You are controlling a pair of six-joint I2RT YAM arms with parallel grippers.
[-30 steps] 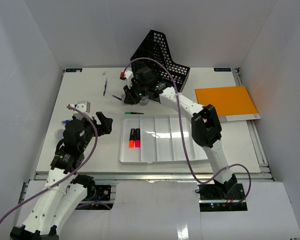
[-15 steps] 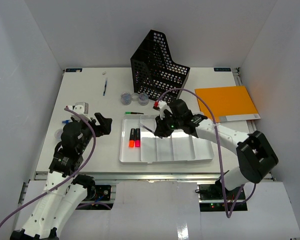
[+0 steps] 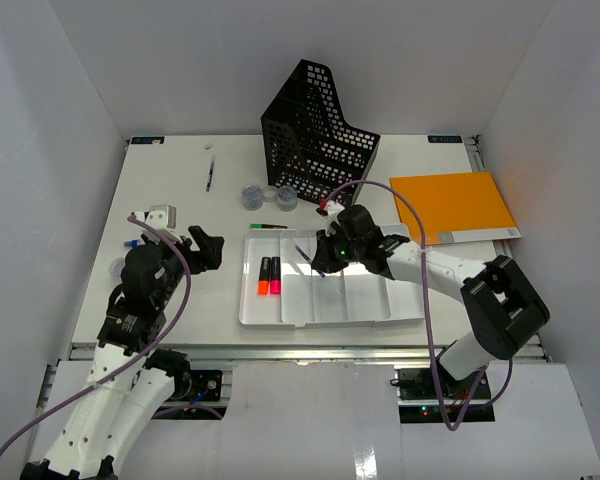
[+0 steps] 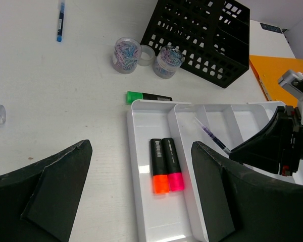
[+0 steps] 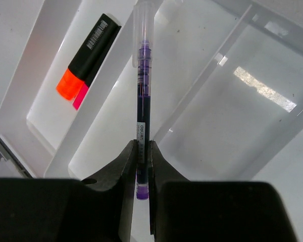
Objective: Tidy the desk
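Note:
My right gripper [image 3: 324, 258] [image 5: 142, 151] is shut on a purple pen [image 5: 143, 91] and holds it over the second compartment of the white tray [image 3: 330, 318]. The pen [image 3: 308, 256] also shows in the left wrist view [image 4: 212, 135]. An orange highlighter [image 3: 264, 276] and a pink highlighter [image 3: 276, 275] lie in the tray's left compartment. My left gripper [image 3: 206, 246] is open and empty above the white desk [image 3: 180, 290], left of the tray. A green-capped marker [image 3: 268, 226], a blue pen [image 3: 210, 174] and two paperclip jars [image 3: 268, 194] lie on the desk.
A black mesh file holder [image 3: 320, 130] stands at the back centre. An orange folder [image 3: 455, 205] lies at the right. A small silver object [image 3: 161, 213] and a clear round lid [image 3: 119, 267] sit at the left. White walls enclose the desk.

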